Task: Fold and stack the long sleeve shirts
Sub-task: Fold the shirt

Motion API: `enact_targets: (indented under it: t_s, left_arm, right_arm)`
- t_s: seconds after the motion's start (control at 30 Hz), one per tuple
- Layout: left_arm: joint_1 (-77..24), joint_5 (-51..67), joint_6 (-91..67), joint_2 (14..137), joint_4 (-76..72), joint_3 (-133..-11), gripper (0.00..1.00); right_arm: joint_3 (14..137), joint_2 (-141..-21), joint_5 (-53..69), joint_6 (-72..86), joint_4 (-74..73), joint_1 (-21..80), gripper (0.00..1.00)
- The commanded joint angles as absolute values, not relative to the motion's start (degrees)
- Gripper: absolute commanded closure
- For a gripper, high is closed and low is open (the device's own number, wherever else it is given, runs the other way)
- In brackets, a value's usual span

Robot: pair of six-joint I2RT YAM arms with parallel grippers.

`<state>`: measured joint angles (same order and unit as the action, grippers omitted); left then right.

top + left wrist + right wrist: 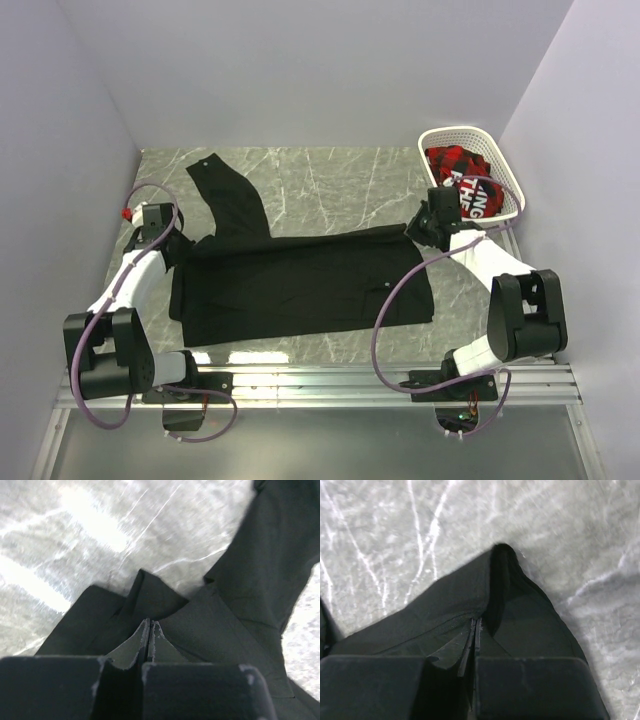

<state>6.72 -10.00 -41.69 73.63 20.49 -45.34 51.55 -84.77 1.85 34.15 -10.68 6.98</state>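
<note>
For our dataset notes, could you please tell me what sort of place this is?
Probably a robot lab cell: plain walls box in a marble-look table, with a shirt and a basket staged on it.

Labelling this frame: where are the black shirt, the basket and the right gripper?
black shirt [300, 280]: top view, middle of its body.
basket [455, 130]: top view, far rim.
right gripper [475, 625]: right wrist view, between its closed fingertips.

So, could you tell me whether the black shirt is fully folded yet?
Not fully: the black shirt is mid-fold, its far edge held up by both grippers, with one sleeve stretched out toward the far left corner.
</note>
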Motion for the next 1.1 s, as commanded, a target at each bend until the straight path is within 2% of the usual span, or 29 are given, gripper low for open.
enact_targets:
  t_s: [0.0, 0.13, 0.23, 0.27, 0.33, 0.37, 0.43, 0.47, 0.53, 0.57, 0.67, 1.07]
  left_arm:
    - [6.94, -13.45, -43.94, 71.90, 21.97, -43.34, 1.00]
    - [6.94, -13.71, -45.00, 72.33, 23.28, -42.98, 0.99]
    - [6.86, -15.46, -45.79, 72.51, 24.69, -43.15, 0.96]
    - [6.94, -15.99, -46.23, 72.25, 24.96, -43.33, 0.90]
    - [6.94, -16.17, -45.97, 71.81, 25.22, -43.59, 0.84]
    - [6.86, -16.26, -45.88, 71.37, 25.49, -43.85, 0.78]
    - [6.94, -15.82, -45.62, 69.88, 25.49, -44.21, 0.68]
    - [6.94, -15.04, -45.18, 68.57, 25.31, -44.38, 0.58]
    - [6.86, -14.16, -44.65, 67.24, 25.14, -44.65, 0.46]
    - [6.86, -13.02, -44.30, 66.02, 24.88, -44.74, 0.36]
    - [6.94, -10.13, -43.68, 64.34, 23.56, -44.91, 0.25]
    - [6.77, -6.15, -40.69, 66.27, 20.57, -45.80, 0.25]
  right_arm:
    - [49.14, -83.23, -2.72, 35.94, -10.90, 6.50, 1.00]
    - [47.11, -82.88, -2.64, 37.35, -11.16, 6.50, 0.95]
    - [45.79, -82.62, -2.64, 37.79, -11.69, 6.42, 0.85]
    - [45.36, -82.44, -2.72, 37.88, -11.86, 6.50, 0.78]
    - [45.26, -81.83, -4.56, 37.97, -13.26, 6.50, 0.71]
    - [45.00, -80.61, -4.83, 37.71, -13.36, 6.76, 0.64]
    - [44.91, -78.76, -5.79, 37.00, -13.10, 7.12, 0.57]
    - [45.00, -76.75, -6.24, 36.83, -13.10, 7.82, 0.55]
    - [45.61, -75.07, -6.07, 35.95, -12.49, 8.26, 0.50]
    - [46.75, -74.10, -4.59, 35.43, -12.13, 8.44, 0.49]
    - [50.88, -75.23, -1.59, 34.19, -11.25, 10.28, 0.48]
    - [70.04, -95.79, -0.26, 37.44, -17.31, 16.52, 0.49]
